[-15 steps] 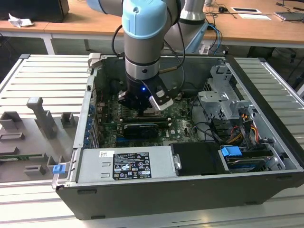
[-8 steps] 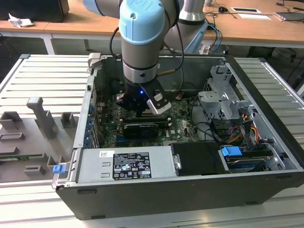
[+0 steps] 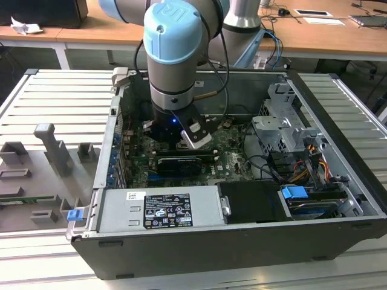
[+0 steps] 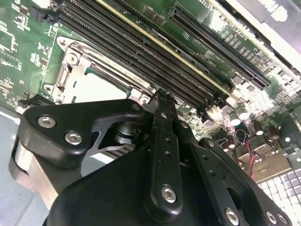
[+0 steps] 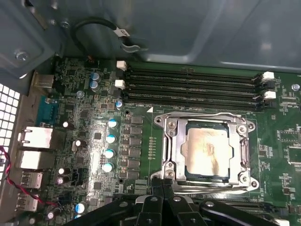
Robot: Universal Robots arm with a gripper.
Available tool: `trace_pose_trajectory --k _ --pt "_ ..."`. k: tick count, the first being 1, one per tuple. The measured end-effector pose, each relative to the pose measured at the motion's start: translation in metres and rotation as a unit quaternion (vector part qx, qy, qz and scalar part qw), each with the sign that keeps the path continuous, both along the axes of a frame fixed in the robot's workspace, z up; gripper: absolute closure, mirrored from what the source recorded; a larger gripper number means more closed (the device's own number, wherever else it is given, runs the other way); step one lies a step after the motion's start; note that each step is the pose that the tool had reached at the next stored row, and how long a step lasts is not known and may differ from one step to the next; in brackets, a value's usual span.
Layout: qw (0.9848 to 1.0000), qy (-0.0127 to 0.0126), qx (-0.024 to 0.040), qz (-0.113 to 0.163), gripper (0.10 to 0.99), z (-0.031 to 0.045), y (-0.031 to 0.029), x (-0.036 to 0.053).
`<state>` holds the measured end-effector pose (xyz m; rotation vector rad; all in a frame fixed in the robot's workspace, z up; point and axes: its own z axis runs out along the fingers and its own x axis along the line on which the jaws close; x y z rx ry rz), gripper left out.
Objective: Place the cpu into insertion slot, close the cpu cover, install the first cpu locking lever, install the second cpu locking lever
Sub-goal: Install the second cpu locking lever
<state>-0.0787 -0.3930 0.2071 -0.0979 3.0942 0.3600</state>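
In the exterior view, one robot arm reaches down into one open computer case, which lies on a ribbed metal table; wooden desks stand behind it. Inside the case there is one green motherboard, one grey power supply box along the near wall, and a metal drive cage at the exterior view's right. One blue clip sits at the near corner of the case, beside grey holders on the table. The gripper hangs low over the board, near its middle. In the second wrist view, the gripper looks closed: its black fingers meet at one tip with nothing between them, just above the board beside the socket. Four long black memory slots run beside that socket. In the first wrist view, the cpu lies flat inside the insertion slot, a square chip with a dull silver-beige face and some brownish stains. The cpu cover lies down around the chip, so the chip shows through its window. The four memory slots lie along the far edge of the socket, near the case wall, and the fingertips are just beside the socket's near edge.
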Motion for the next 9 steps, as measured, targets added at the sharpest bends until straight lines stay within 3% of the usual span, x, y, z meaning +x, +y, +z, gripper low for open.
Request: trace_pose_trajectory --k 7,9 --pt "0.9998 0.0002 0.0182 0.0 0.98 -0.0124 -0.002 -0.0014" --pt "0.9998 -0.0004 0.0223 0.0 0.98 -0.0116 -0.0018 -0.0019"
